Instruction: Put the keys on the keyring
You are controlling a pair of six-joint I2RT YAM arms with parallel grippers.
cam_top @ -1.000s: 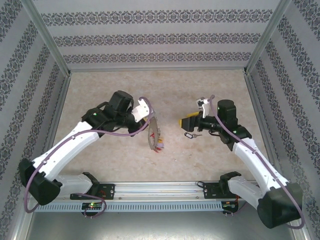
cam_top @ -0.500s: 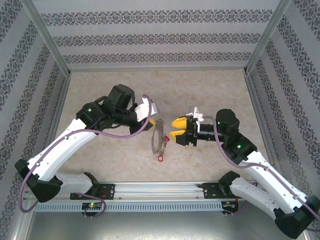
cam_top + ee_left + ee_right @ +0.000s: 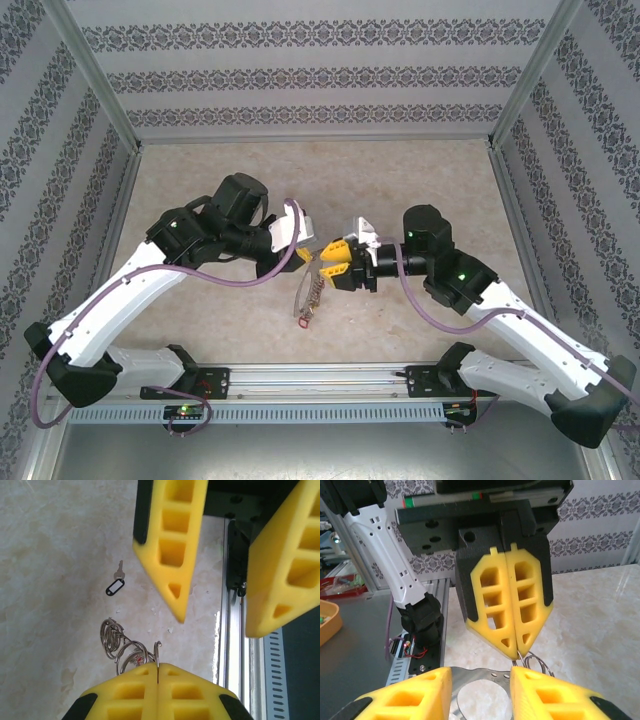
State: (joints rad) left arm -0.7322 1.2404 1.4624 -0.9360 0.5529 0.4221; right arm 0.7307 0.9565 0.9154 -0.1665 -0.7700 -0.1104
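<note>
Mottled beige bench [image 3: 430, 180] inside a wallpapered cell. Nearest, a metal rail [image 3: 320, 378] along the front edge. At mid-bench, left pincer [image 3: 303, 257] pressed together on the thin wire of the keyring [image 3: 308, 292], hoop hanging edge-on toward the bench. Facing it tip to tip, right pincer [image 3: 331, 262] spread, fingers either side of the hoop, contact impossible to tell. Lying flat on the bench, well apart from the ring, the black-tagged key [image 3: 115, 585]. Beyond, patterned back wall [image 3: 320, 75].
</note>
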